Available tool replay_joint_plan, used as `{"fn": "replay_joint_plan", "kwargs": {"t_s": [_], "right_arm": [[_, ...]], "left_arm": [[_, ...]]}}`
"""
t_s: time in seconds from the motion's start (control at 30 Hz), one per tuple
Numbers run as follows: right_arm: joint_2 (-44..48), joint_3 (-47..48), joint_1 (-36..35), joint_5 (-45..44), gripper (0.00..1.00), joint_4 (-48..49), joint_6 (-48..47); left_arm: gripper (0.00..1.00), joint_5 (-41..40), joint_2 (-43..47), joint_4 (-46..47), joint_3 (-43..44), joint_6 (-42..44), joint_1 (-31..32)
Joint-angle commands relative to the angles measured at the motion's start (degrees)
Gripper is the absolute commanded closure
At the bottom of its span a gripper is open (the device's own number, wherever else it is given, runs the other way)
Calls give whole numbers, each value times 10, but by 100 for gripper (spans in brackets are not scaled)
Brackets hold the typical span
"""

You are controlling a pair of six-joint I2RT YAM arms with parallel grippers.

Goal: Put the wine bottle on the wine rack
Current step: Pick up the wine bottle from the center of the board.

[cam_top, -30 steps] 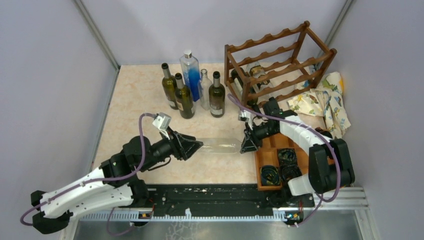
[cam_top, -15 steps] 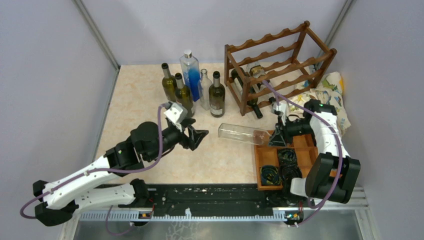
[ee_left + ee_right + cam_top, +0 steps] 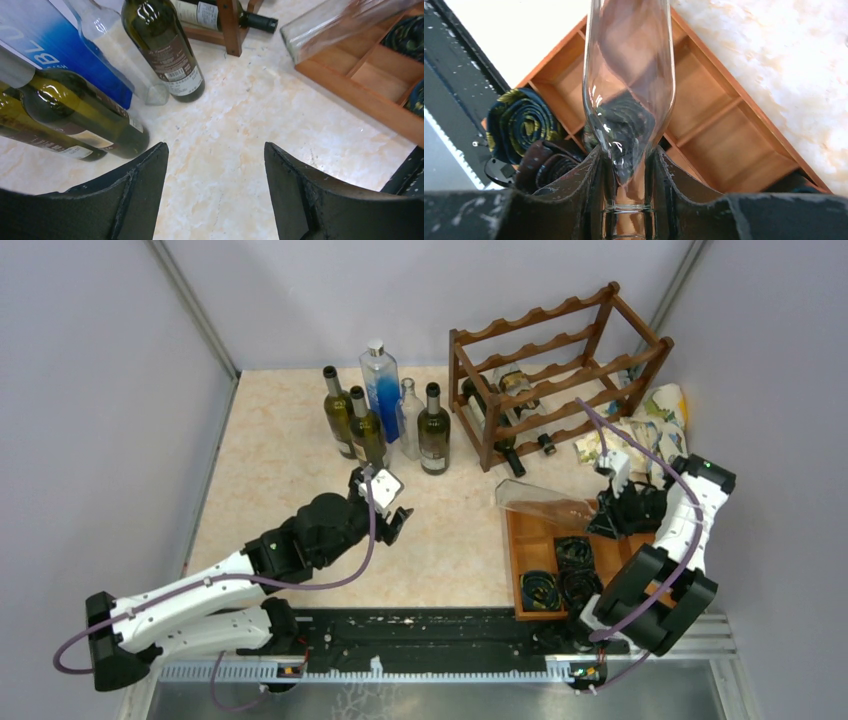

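wine bottle (image 3: 540,502) shifted right | right claw (image 3: 626,160) gripping it | left claw (image 3: 215,157) open | label (image 3: 50,45) "BL"

White-and-black left arm (image 3: 190,590), matching right arm (image 3: 690,510), purple cables (image 3: 371,525), black wedge-shaped end effector fingers (image 3: 135,200)

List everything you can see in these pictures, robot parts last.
wine rack: one, dark reddish-brown wood, back right of table.
racked bottles: at least two, dark, lying in the rack.
standing bottles: five, three dark green, one clear, one clear-and-blue, back centre.
clear bottle: one, colourless, held over the tray.
compartment tray: one, brown wood, front right.
rolled bundles: at least four, dark, in the tray.
patterned cloth: one, white and yellow, beside the rack.
table: one, beige marble.
left tool: one, black, open above the table.
right tool: one, black, shut on the clear bottle's neck.
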State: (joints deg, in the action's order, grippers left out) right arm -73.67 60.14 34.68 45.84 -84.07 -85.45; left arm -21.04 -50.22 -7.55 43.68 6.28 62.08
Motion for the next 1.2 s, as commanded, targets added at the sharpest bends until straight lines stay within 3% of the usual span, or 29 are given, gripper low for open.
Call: {"fn": "replay_joint_plan", "kwargs": {"t_s": [0.0, 0.33, 0.47, 0.63, 0.77, 1.0, 1.17], "right_arm": [[-1, 46, 39, 30, 100, -21, -45], [-61, 111, 132, 55, 100, -21, -65], [-92, 153, 173, 83, 100, -20, -64], [-131, 193, 190, 121, 100, -6, -34], [-126, 181, 189, 141, 100, 95, 61], [-70, 89, 153, 102, 100, 343, 264], [-54, 52, 120, 82, 100, 416, 322]], "left_arm": [[23, -16, 17, 46, -17, 35, -3], [23, -29, 22, 20, -33, 67, -3], [21, -71, 4, -10, -30, 80, -3], [18, -85, -22, -35, -19, 85, -3], [14, -81, -31, -48, -15, 87, -3], [11, -75, -30, -51, -15, 88, -3], [9, -74, -37, -55, -14, 90, -3]]}}
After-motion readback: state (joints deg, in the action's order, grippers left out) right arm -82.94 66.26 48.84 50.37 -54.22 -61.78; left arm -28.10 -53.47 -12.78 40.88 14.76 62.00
